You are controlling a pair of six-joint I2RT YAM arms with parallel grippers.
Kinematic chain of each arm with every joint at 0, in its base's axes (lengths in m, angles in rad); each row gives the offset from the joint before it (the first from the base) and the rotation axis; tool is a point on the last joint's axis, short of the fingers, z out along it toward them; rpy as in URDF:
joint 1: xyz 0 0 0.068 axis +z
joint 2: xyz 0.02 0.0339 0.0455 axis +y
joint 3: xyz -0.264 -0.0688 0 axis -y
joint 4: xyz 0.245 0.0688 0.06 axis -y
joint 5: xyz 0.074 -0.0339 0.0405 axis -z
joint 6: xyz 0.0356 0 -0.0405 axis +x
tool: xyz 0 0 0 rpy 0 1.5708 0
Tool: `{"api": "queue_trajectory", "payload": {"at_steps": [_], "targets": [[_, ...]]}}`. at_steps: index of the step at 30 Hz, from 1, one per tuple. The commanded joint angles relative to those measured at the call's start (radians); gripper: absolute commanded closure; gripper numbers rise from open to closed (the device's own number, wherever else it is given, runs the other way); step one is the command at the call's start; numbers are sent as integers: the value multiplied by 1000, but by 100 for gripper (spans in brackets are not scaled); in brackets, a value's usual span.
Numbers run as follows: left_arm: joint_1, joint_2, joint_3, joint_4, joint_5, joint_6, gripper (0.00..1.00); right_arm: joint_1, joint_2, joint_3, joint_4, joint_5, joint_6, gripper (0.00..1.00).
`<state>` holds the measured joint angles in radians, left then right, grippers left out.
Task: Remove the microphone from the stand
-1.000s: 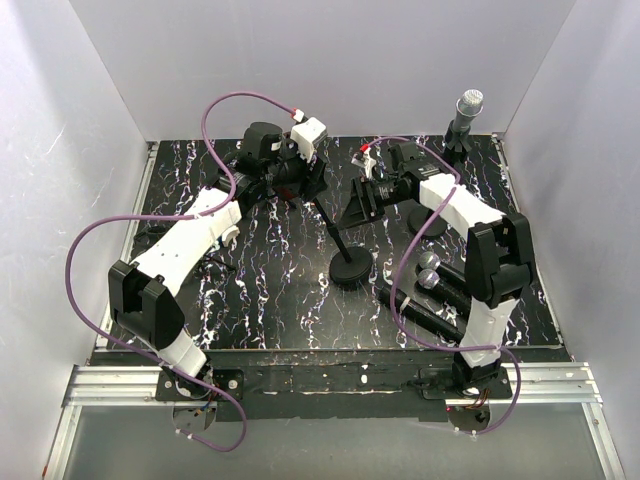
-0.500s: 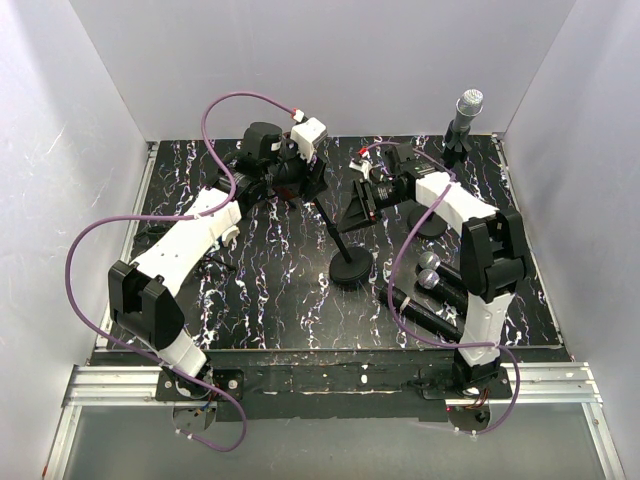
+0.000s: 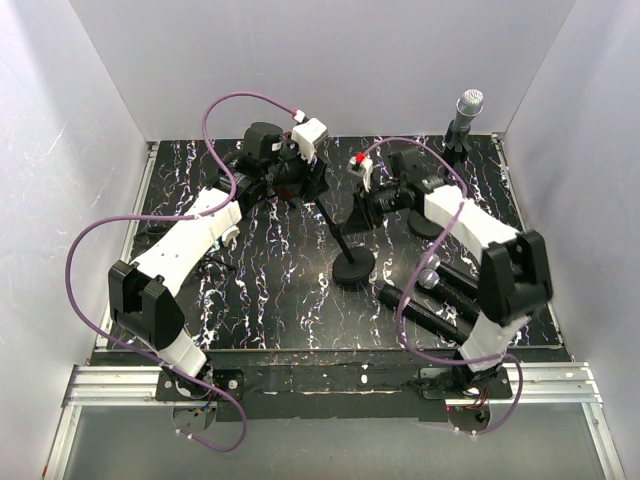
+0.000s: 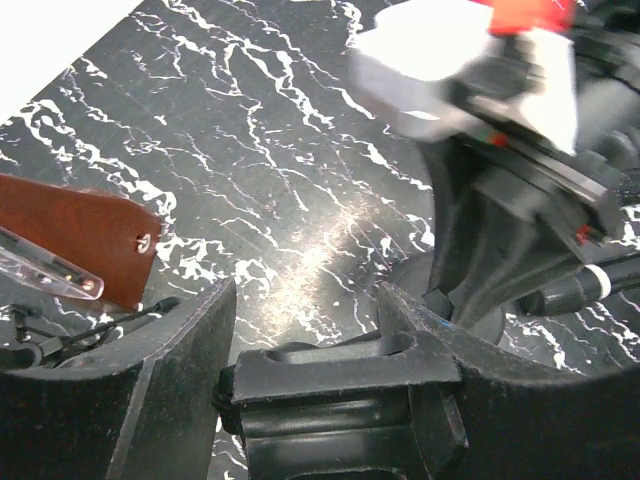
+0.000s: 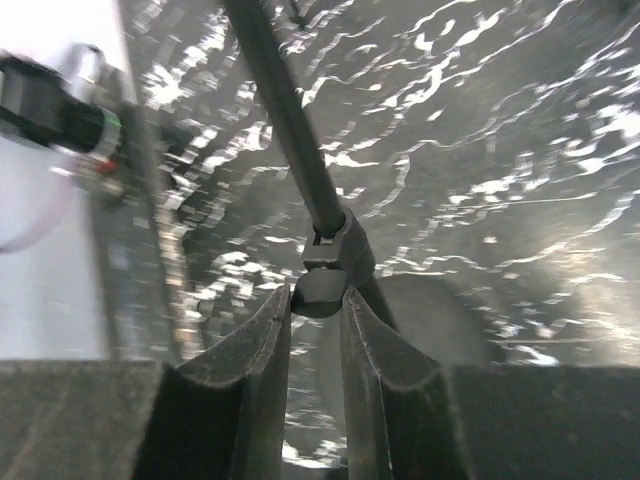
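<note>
Left gripper (image 4: 305, 300) first: its fingers sit wide apart, clamped on a chunky black microphone (image 4: 340, 375) clip that fills the gap between them. At least I'm reading that black lump as the empty mic clip, since it sits right where the stand's rod tops out.

Right gripper (image 5: 315, 300) has its 2 fingers drawn nearly together either side of the little knuckle joint on the thin black rod stand with the round base (image 5: 285, 110). Can't tell if it's actually biting or just flanking it.

Progress-wise, I'd say the mic is already off this stand. The clip looks like it's empty, with 1 arm on it and the other lined up to brace the rod. There's no mic left to pull from it.

From above, the rod leans from its base near the middle of the black white-veined marbled bench (image 4: 250, 130) up towards 11 o'clock, into the left gripper. The right gripper meets the rod from about 3 o'clock. A silver-headed microphone (image 3: 468, 103) stands at 1 o'clock, well apart.
</note>
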<state>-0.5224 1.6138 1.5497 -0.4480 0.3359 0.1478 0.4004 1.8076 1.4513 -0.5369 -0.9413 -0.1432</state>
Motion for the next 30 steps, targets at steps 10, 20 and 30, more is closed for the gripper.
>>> {"api": "queue_trajectory", "payload": {"at_steps": [10,20,30], "targets": [[-8,-20,26,-17,54,-45,51,143,-461,-641,989,250,-1112,99],[-8,-11,35,-20,58,-50,51,150,-456,-798,1353,335,-1150,73],[-8,-11,41,-24,54,-47,50,129,-557,-613,857,473,-485,27]]}}
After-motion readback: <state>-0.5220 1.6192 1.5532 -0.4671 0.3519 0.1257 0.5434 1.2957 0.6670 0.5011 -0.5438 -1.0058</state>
